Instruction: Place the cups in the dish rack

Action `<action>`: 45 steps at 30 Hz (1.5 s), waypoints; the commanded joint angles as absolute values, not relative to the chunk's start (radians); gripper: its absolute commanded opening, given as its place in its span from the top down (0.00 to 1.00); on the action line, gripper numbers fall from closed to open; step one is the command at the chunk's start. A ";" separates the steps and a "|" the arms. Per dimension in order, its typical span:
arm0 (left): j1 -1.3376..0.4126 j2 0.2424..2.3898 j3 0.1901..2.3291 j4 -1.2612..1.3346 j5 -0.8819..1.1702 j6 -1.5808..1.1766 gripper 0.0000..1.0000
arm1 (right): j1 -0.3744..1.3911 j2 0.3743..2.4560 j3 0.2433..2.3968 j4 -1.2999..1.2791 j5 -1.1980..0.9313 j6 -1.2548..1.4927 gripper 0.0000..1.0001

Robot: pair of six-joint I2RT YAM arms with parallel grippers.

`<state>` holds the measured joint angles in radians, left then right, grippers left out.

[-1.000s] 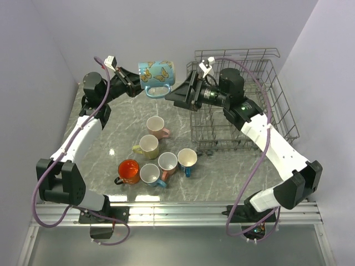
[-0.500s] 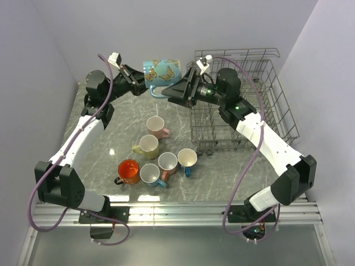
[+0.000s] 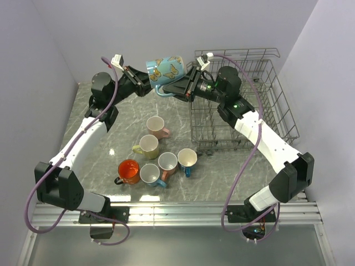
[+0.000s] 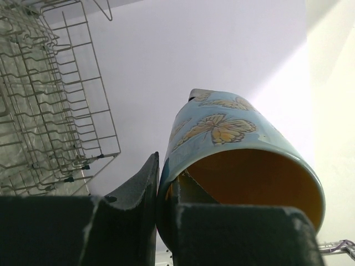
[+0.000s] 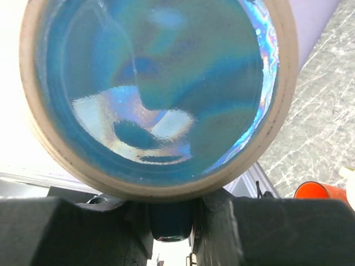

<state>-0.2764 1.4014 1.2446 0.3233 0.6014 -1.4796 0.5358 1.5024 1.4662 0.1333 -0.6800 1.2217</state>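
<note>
A light blue cup with yellow butterflies (image 3: 167, 68) hangs in the air at the back, between both arms. My left gripper (image 3: 146, 83) is shut on its rim, one finger inside and one outside (image 4: 168, 173). My right gripper (image 3: 178, 88) has closed from the other side on the cup's handle (image 5: 171, 219), under its glossy blue base (image 5: 155, 83). The grey wire dish rack (image 3: 277, 105) stands at the right, also at upper left in the left wrist view (image 4: 44, 111). Several more cups stand on the table, among them pink (image 3: 156, 126), yellow-green (image 3: 148, 145) and orange (image 3: 128, 171).
The cups on the marble table (image 3: 222, 172) cluster left of the rack's near corner. The orange cup (image 5: 319, 191) shows at the lower right of the right wrist view. Walls close in at the back and both sides.
My left arm has carried the butterfly cup up and to the right. My right gripper has moved left to it and closed from wide open onto its handle.
</note>
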 commanded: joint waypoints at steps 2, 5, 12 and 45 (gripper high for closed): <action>-0.308 1.353 1.294 0.266 0.638 -1.411 0.91 | 0.511 1.485 1.546 0.132 -0.618 1.117 1.00; -0.304 1.380 1.362 0.091 0.627 -1.300 0.66 | 0.476 1.463 1.562 0.069 -0.603 1.080 1.00; -0.299 1.404 1.387 -0.098 0.583 -1.138 0.40 | 0.283 1.436 1.600 -0.064 -0.600 1.000 1.00; -0.295 1.328 1.417 -0.726 0.218 -0.696 0.38 | 0.313 2.043 1.936 -0.689 0.189 0.543 1.00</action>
